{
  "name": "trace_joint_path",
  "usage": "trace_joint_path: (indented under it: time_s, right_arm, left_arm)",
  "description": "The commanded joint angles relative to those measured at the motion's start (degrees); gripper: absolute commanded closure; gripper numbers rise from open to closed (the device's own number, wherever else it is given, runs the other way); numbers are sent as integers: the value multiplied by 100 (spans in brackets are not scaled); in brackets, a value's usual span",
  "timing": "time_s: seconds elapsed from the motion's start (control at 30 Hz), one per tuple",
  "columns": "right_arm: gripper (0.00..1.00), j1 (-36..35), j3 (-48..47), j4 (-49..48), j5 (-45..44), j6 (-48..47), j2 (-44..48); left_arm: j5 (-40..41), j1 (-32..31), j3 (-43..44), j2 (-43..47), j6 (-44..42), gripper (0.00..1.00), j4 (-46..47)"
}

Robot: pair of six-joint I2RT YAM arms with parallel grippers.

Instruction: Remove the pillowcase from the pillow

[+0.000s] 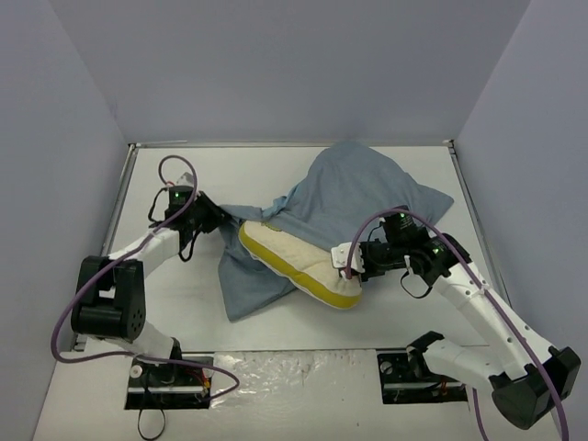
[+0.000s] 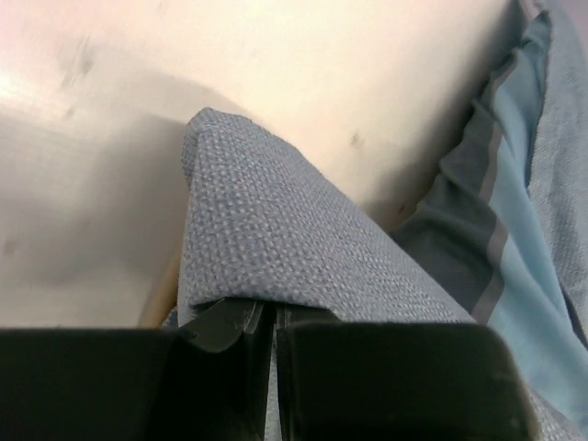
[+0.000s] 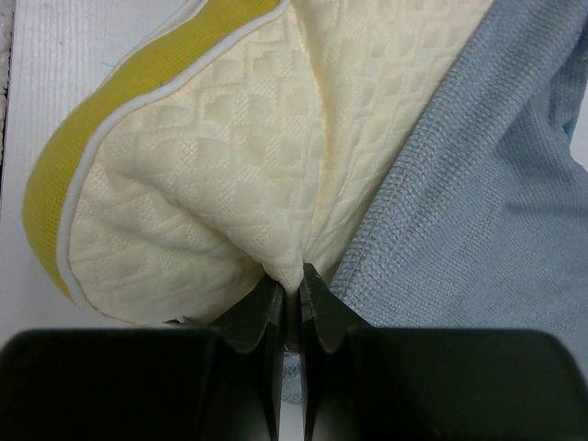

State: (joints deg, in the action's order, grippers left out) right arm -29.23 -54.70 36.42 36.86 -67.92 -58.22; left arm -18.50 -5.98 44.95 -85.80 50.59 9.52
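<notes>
Partly hidden pillow [image 1: 294,262], far edge under pillowcase [image 1: 358,188]

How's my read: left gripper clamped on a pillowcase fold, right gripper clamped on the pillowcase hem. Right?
Not quite: the right gripper is clamped on the cream pillow, not the pillowcase; the right wrist view shows it. The left gripper does clamp a pillowcase fold.

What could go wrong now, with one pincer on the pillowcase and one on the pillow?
The right pincer pinches only a small fold of the pillow, which may slip free. The pillowcase covers the pillow's far end, so the left pincer might drag both along together.
</notes>
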Motion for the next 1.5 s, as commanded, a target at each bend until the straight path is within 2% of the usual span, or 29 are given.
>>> trace_joint_path:
  time_s: [0.0, 0.1, 0.13, 0.23, 0.27, 0.37, 0.5, 0.53, 0.57, 0.6, 0.63, 0.73, 0.77, 0.87, 0.93, 1.0, 1.07, 1.13, 1.2, 1.33, 1.47]
  right_arm:
    - [100, 137, -156, 954, -110, -107, 267]
    - [100, 120, -199, 919, 433, -134, 101]
    - [100, 94, -286, 902, 584, -142, -83]
    - [100, 32, -480, 831, 936, -143, -531]
    - [100, 14, -507, 805, 954, -134, -629]
    - [100, -135, -455, 446, 701, 68, -937]
    - [89, -223, -287, -196, 453, 498, -1261]
    - [85, -232, -287, -249, 488, 551, -1280]
    - [71, -258, -313, -302, 497, 621, -1306]
    - [61, -267, -340, -355, 515, 709, -1298]
    - [49, -276, -375, -364, 559, 754, -1298]
    - [33, -250, -830, -355, 577, 1112, -1262]
    - [32, -223, -1015, -355, 550, 1245, -1288]
    - [28, 197, -1911, -390, 672, 2000, -1560]
    - [22, 899, -2474, -521, 857, 2491, -1885]
    - [21, 1679, -2624, -1091, 971, 3580, -2148]
    - [14, 2052, -2564, -1661, 824, 4501, -2360]
    - [11, 2307, -2476, -1875, 175, 4795, -2475]
    - [0, 2465, -2397, -2121, -186, 5111, -2616]
    - [0, 2897, -2413, -2324, -223, 5421, -2870]
    - [0, 3318, -2615, -2359, -355, 5465, -3195]
  left_arm:
    - [894, 325, 918, -252, -355, 98, -143]
    - [577, 203, 1234, -551, -593, 98, -275]
    - [245, 167, 1279, -613, -620, 96, -301]
    - [-179, 167, 1280, -474, -603, 64, -293]
    - [-197, 176, 1280, -125, -594, 45, -345]
    - [21, 185, 1717, 703, -961, 20, -1160]
    - [198, 194, 2369, 1521, -1174, 3, -2093]
    - [172, 150, 2326, 1836, -1148, 3, -2242]
    - [41, 63, 2238, 1995, -1043, 3, -2296]
    - [-21, -17, 2107, 2154, -946, 3, -2366]
    - [-74, -131, 1671, 2529, -841, 3, -2419]
    - [-259, -693, 755, 3381, -148, 3, -2131]
    - [-233, -833, 213, 3620, 168, 3, -2095]
    - [12, -1291, -580, 4543, 591, 3, -2182]
    - [250, -1554, -881, 5122, 733, 3, -2313]
    - [347, -1704, -1180, 5423, 830, 3, -2402]
    - [312, -1792, -1382, 5451, 961, 3, -2271]
    - [260, -1932, -1620, 5277, 1067, 3, -1878]
    - [277, -2082, -1743, 4926, 1155, 3, -1403]
    - [619, -2635, -1718, 4101, 1146, 3, -586]
    - [1250, -3346, -1542, 3186, 1076, 3, -372]
